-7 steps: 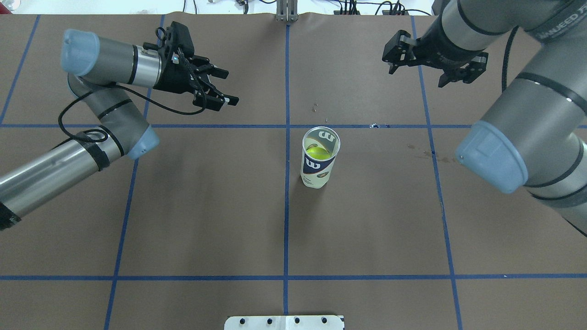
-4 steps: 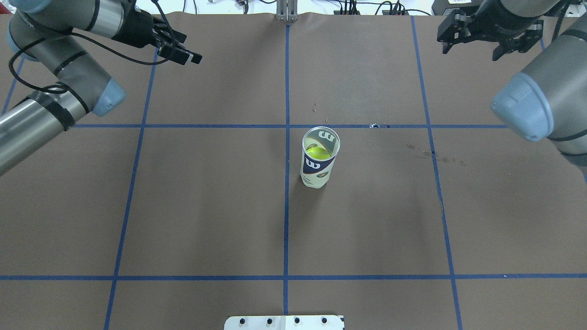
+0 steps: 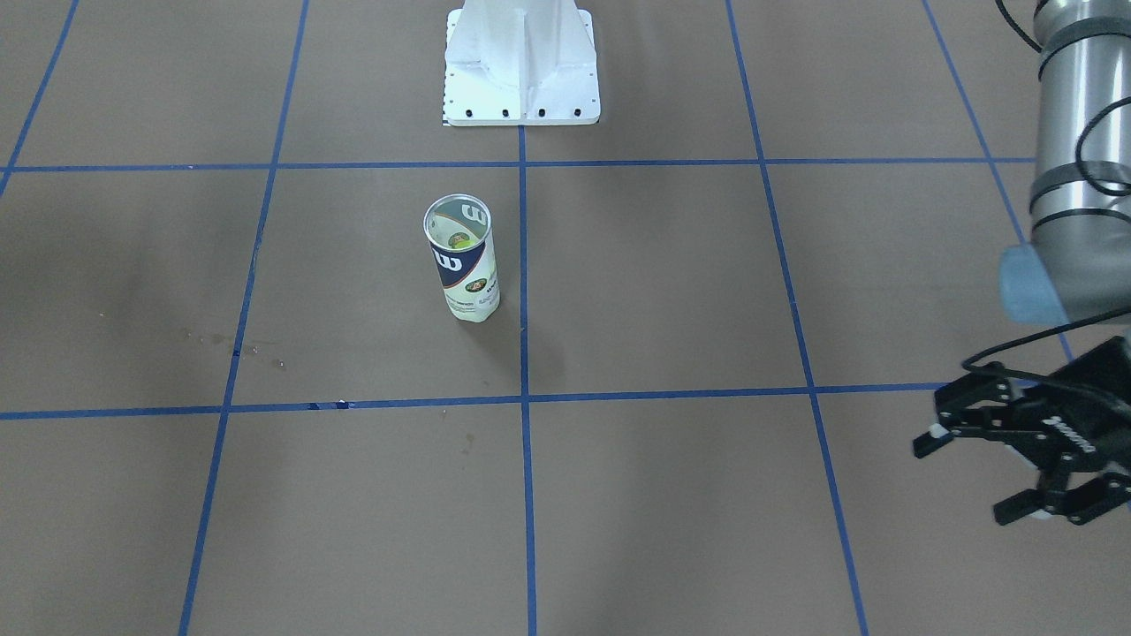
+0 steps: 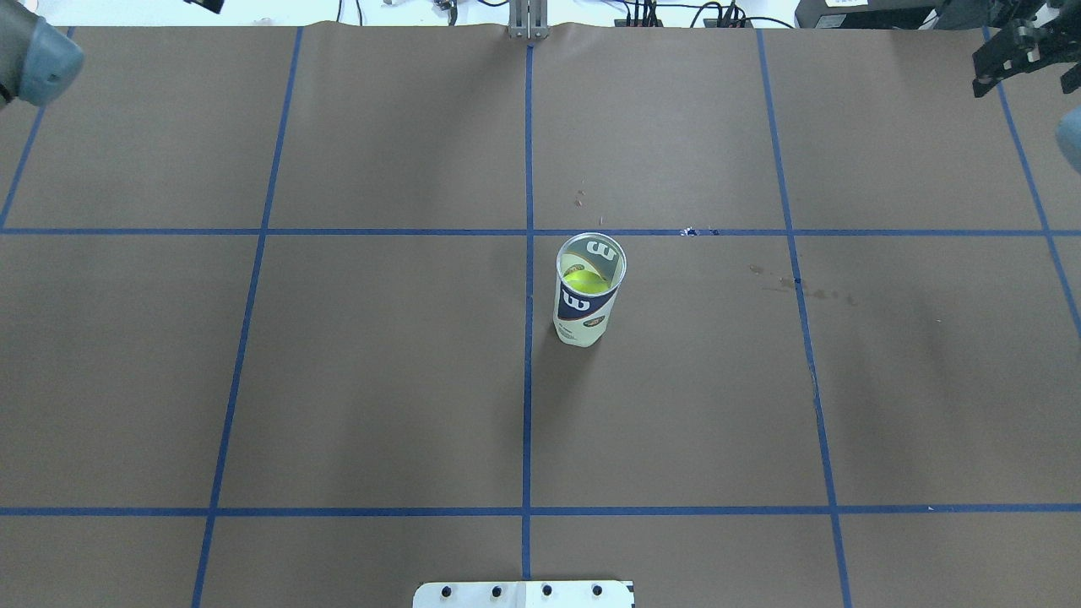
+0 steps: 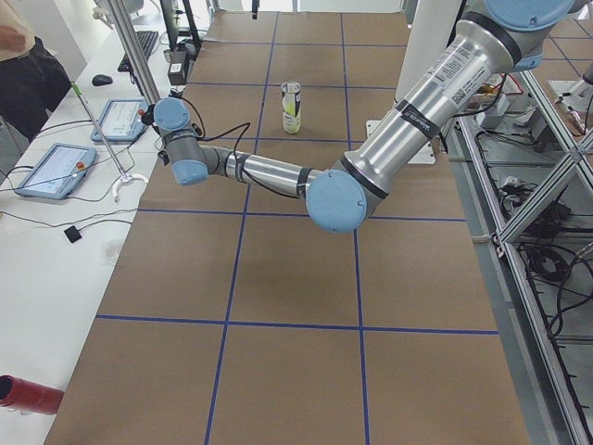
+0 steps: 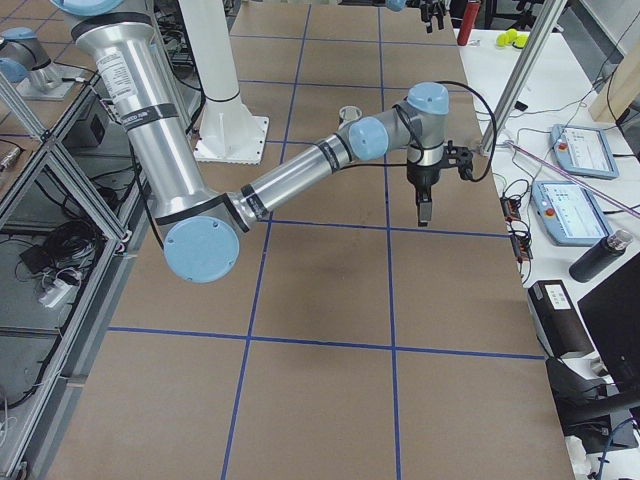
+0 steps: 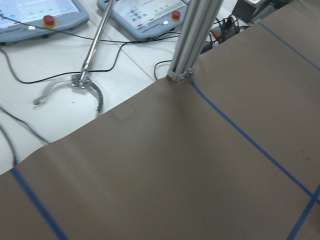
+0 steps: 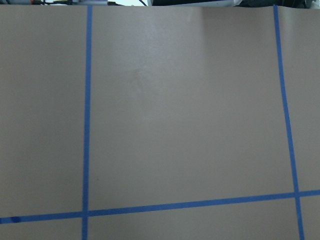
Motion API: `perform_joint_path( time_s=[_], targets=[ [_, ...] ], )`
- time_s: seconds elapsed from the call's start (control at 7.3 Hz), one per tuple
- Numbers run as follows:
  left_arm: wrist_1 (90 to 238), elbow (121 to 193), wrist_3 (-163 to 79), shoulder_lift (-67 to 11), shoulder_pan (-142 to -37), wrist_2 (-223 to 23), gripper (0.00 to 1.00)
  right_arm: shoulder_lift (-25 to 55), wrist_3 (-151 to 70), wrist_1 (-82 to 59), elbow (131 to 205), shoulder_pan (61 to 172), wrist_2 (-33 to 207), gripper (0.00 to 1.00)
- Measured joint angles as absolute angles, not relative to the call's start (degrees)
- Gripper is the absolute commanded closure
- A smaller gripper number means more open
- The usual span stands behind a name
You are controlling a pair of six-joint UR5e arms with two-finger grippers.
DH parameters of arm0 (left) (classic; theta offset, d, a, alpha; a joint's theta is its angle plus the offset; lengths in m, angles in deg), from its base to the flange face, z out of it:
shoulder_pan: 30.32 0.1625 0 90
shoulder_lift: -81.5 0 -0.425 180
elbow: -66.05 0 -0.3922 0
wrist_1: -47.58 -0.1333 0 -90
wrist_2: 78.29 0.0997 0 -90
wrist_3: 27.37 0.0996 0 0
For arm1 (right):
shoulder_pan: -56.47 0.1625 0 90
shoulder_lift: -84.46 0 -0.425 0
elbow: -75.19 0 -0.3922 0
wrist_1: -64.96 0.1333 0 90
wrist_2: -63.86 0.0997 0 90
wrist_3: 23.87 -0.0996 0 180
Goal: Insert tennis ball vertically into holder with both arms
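Note:
The holder (image 4: 589,297) is a clear can with a navy-and-white "W" label, standing upright near the table's middle, also seen in the front view (image 3: 462,262). A yellow-green tennis ball (image 4: 583,281) lies inside it, below the rim. My left gripper (image 3: 967,477) hangs open and empty far out at the table's left edge, well away from the holder. My right gripper (image 4: 1024,82) is at the far right corner, partly cut off by the frame, its fingers spread open with nothing in them. Both wrist views show brown table cover.
The white pedestal base (image 3: 521,88) sits at the robot's side of the table. Blue tape lines (image 4: 528,380) grid the cover. An aluminium post (image 7: 192,40) and control tablets (image 5: 56,170) stand beyond the table's far edge.
Both arms have swung outward and away from the middle, towards the far corners. The holder with the ball in it has not moved.

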State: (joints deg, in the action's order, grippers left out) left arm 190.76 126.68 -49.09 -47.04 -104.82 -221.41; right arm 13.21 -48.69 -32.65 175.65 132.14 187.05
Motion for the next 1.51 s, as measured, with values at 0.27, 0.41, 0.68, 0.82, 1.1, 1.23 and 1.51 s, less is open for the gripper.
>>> perform_joint_path(
  time_s=[0.27, 0.41, 0.68, 0.82, 1.1, 1.23, 1.51],
  targets=[
    [179.0, 126.7, -35.8, -43.6, -110.7, -222.3, 0.0, 7.0, -39.6, -29.0, 173.1, 137.0, 190.1, 0.01],
    [170.3, 126.8, -26.5, -43.1, -113.5, -220.9, 0.0, 4.9, -36.8, -28.7, 172.7, 138.8, 191.3, 0.01],
    [155.7, 127.5, -16.2, -43.0, -117.3, -212.8, 0.0, 2.5, -33.7, -28.7, 172.6, 140.5, 192.2, 0.01],
    [148.7, 127.8, -14.9, -42.9, -118.5, -208.9, 0.0, 1.9, -33.3, -29.0, 172.6, 140.8, 192.3, 0.01],
    [138.7, 129.9, -14.5, -40.7, -119.3, -205.0, 0.0, 0.4, -33.2, -29.1, 172.8, 141.2, 192.9, 0.01],
    [135.6, 134.1, -14.8, -36.6, -119.5, -204.5, 0.0, -0.4, -33.2, -29.1, 173.0, 141.2, 193.2, 0.01],
    [134.0, 151.2, -17.3, -21.8, -119.8, -204.3, 0.0, -1.6, -33.2, -28.8, 173.3, 141.3, 193.3, 0.01]
  ],
)
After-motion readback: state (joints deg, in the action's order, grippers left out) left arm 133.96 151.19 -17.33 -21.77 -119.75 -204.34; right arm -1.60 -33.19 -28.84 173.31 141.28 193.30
